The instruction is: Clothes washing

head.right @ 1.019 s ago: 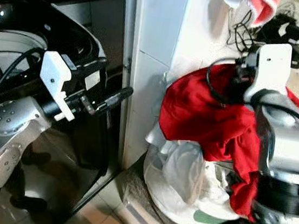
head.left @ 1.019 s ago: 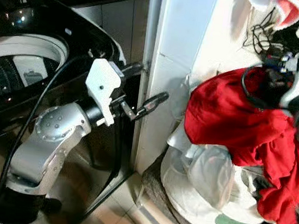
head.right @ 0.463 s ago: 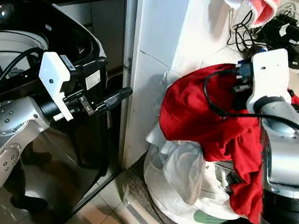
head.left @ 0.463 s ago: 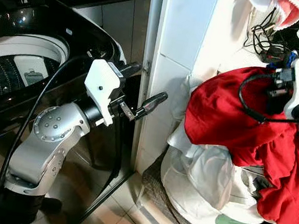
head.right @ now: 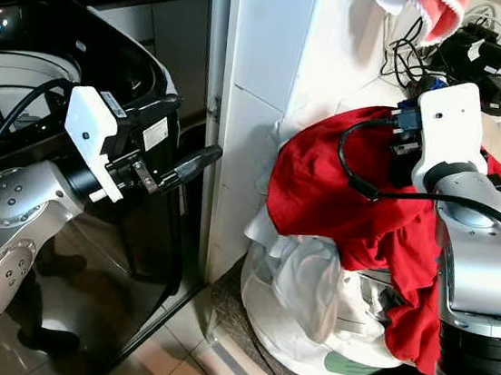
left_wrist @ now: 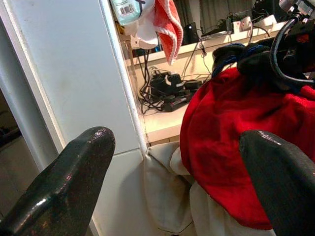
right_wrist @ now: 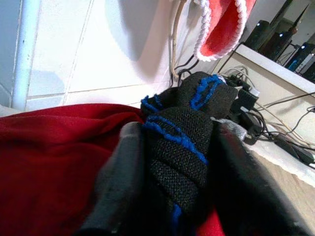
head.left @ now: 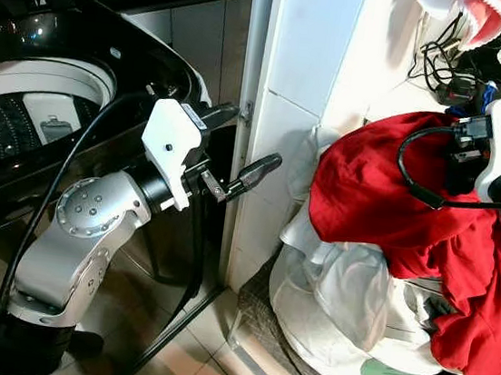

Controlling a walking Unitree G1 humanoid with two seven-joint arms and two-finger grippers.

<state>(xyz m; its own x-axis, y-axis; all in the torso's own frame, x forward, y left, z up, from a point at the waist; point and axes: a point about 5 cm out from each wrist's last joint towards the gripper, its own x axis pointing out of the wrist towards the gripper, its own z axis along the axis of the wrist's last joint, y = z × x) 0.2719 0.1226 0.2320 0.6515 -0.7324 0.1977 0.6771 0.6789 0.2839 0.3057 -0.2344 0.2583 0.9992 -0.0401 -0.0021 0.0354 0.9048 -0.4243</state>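
Right tool (right_wrist: 172, 162) is clamping a black-and-blue knit cloth (right_wrist: 179, 137) above the red garment (head.left: 395, 205) — your wrist view is showing this, while the head views are hiding those fingers behind the wrist. Left tool (head.left: 242, 145) is hanging released beside the washing machine (head.left: 35, 79).

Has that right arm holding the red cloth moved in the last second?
Yes. The right end effector, shut on a black-and-blue cloth over the red cloth, has turned slightly against the cable tangle behind.
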